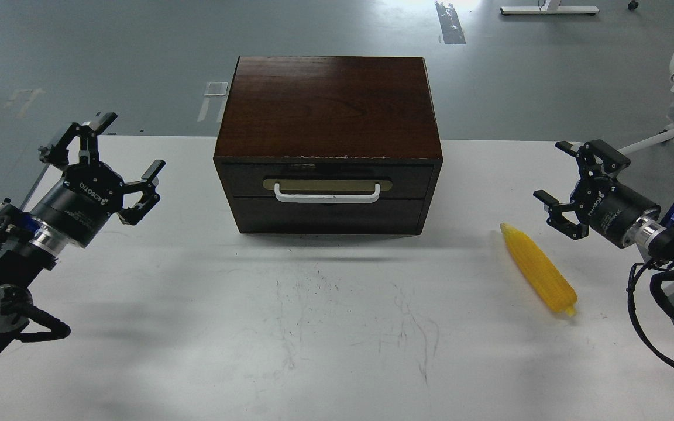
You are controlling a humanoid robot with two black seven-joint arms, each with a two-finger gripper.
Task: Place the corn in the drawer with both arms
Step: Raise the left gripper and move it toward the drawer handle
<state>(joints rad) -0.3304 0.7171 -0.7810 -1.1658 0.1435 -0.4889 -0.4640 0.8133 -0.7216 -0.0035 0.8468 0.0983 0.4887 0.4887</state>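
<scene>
Here, left gripper (116, 148) and right gripper (554, 172) both spread wide, empty; corn (538, 269) untouched on table (196, 327).

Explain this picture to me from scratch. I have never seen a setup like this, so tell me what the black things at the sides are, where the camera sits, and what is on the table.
The camera sits in a humanoid robot's head, looking forward and down at a white table. The black things are its own two arms. Each ends in a two-finger claw: the left gripper and the right gripper. Both are open and hold nothing. In the middle stands a dark wooden box with one drawer, shut, with a white bar handle. A yellow corn cob lies flat on the table, right of the box and near the right gripper, untouched.
</scene>
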